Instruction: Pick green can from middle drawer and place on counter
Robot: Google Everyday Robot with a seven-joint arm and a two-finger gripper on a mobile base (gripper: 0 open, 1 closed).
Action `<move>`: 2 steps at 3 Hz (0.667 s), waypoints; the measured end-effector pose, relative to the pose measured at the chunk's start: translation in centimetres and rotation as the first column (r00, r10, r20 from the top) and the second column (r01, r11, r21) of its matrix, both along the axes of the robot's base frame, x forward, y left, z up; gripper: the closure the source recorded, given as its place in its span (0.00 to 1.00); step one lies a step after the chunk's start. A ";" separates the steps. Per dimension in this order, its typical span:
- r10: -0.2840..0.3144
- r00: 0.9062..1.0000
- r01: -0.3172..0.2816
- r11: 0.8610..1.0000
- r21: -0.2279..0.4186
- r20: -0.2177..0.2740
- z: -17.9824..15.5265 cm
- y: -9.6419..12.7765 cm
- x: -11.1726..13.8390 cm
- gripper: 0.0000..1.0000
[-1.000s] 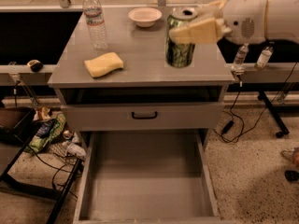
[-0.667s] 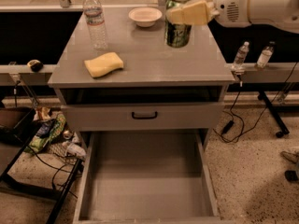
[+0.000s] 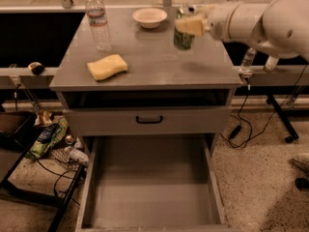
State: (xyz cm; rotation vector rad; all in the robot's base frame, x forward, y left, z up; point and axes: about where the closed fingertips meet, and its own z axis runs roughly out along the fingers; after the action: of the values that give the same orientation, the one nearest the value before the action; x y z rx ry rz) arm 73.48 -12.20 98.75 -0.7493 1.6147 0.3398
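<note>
Green can upright at back-right of the counter, just R of the white bowl. Can't tell if its base touches the top. Gripper reaches in from the R w/ pale yellow fingers clamped across the can's upper part. Also on the counter: water bottle back-left, yellow sponge in front of it. Below, a shut drawer front w/ black handle, then the middle drawer pulled out, grey floor bare. Speckled floor, cables R, clutter L.
</note>
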 end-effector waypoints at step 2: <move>0.029 0.993 -0.026 0.999 0.026 -0.117 -8.9 2.0 5.4 0.81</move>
State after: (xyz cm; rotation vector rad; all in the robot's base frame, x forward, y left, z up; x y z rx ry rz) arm 78.86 -10.17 89.85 -0.7455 1.7086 0.4293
